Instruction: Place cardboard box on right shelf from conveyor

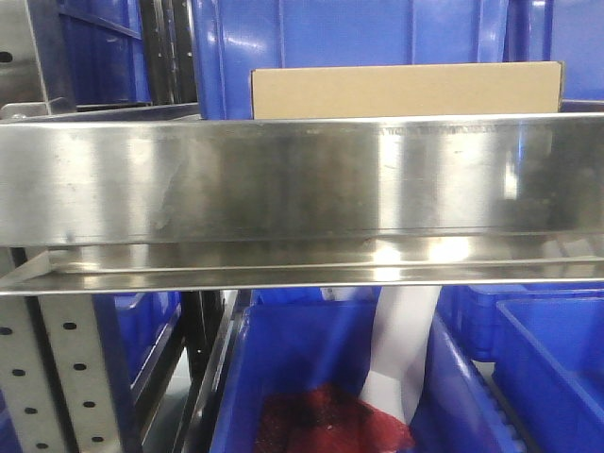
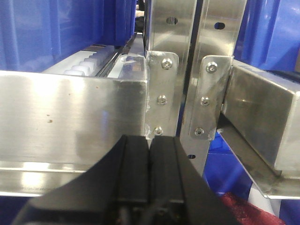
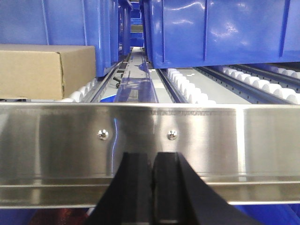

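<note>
The tan cardboard box (image 1: 406, 92) rests on the right shelf behind its tall shiny steel lip (image 1: 283, 179), with only its top strip showing in the front view. In the right wrist view the box (image 3: 42, 70) lies on white rollers at the far left, beyond the lip (image 3: 234, 136). My right gripper (image 3: 153, 157) is shut and empty, just in front of that lip and apart from the box. My left gripper (image 2: 150, 140) is also shut on nothing, facing the steel uprights (image 2: 171, 70) between two shelf sections. The conveyor is out of view.
Blue plastic bins (image 1: 377, 33) stand behind the box and further along the shelf (image 3: 220, 30). White roller tracks (image 3: 187, 89) run back over the shelf. Below it sit more blue bins (image 1: 311, 377), one holding something red (image 1: 330, 420). A perforated grey upright (image 1: 57, 377) stands at lower left.
</note>
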